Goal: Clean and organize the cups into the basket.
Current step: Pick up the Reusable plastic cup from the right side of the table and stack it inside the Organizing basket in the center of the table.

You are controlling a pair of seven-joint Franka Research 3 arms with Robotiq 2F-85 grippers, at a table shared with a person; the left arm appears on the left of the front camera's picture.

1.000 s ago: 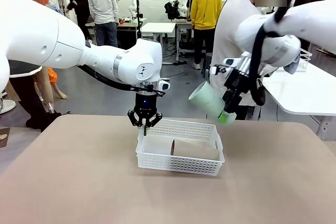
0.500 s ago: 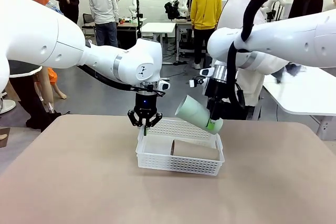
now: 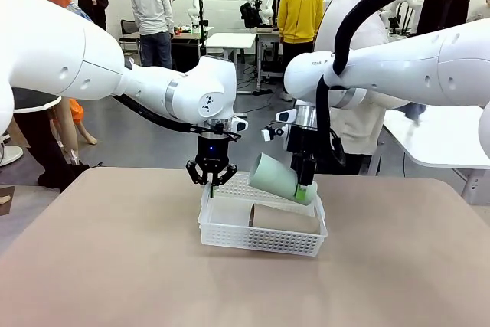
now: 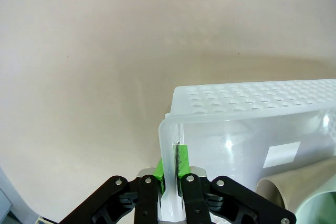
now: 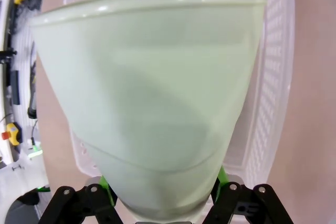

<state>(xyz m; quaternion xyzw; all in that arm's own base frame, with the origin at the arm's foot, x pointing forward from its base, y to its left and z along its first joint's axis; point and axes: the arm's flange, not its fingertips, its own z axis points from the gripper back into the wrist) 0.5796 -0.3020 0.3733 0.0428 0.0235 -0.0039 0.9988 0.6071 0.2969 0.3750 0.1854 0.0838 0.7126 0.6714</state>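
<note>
Right gripper [image 3: 305,188] is clamped on the mint cup [image 3: 276,176] over the basket [image 3: 260,241], left gripper [image 3: 212,182] pinching its rim, tan cup [image 3: 285,218] already in, mint one left to drop.

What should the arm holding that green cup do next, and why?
Probably lower the mint cup gently into the basket, beside the tan cup lying there. The right gripper holds it tilted just above the basket's far side, while the left gripper pinches the basket's wall, steadying it.
</note>
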